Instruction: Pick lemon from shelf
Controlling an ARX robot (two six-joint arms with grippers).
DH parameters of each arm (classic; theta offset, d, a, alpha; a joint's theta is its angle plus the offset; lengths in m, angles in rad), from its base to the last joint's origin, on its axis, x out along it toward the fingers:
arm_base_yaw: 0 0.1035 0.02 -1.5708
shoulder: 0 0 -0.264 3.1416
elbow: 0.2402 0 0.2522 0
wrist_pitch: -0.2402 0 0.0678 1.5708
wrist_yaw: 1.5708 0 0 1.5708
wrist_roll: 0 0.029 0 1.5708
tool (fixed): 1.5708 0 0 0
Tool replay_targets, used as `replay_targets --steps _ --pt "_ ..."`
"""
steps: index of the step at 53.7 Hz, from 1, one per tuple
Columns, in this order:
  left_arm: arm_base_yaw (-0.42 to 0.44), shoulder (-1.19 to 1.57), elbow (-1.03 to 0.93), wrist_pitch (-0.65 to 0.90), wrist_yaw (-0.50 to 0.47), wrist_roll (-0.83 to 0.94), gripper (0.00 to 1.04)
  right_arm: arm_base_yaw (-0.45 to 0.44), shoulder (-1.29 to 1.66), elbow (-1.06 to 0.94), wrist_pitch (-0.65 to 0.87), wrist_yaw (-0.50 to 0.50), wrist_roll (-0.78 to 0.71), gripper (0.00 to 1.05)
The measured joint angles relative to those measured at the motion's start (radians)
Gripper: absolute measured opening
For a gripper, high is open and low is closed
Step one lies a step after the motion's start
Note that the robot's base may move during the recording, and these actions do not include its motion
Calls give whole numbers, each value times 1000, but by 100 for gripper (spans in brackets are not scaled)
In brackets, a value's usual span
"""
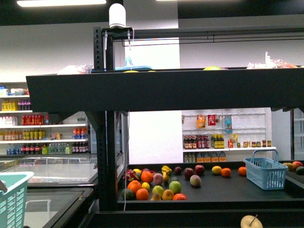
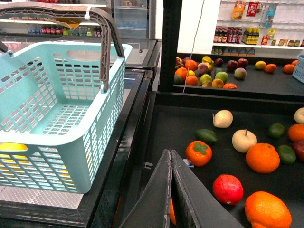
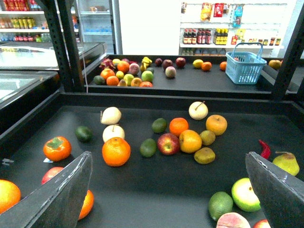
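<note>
Supermarket aisles lie behind the black shelf (image 3: 142,199). Nothing is picked yet. The right pincer (image 3: 167,159) gapes wide and empty, with the likely lemon (image 3: 190,141) well ahead of it. The left pincer (image 2: 170,154) is closed on nothing.

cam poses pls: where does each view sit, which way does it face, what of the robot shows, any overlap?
Front: on the body, facing forward at the black shelf and the far tray's fruit; no arm visible.
Left wrist: over the near tray, beside the teal basket; left gripper shut.
Right wrist: low over the near tray; right gripper open wide.
Shared: both wrist views show the persimmon; all three show the far fruit pile.
</note>
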Motion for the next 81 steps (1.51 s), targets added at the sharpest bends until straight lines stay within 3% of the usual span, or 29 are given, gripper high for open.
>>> replay_targets --steps 24,40,47,81 --pt "0 -56 -55 7 0 0 3 0 0 0 0 0 0 97" --pt "0 -56 -55 7 0 0 64 0 0 0 0 0 0 97" --pt "0 -56 -55 7 0 2 99 0 0 0 0 0 0 97" --pt "0 -56 -55 7 0 2 97 0 0 0 0 0 0 97"
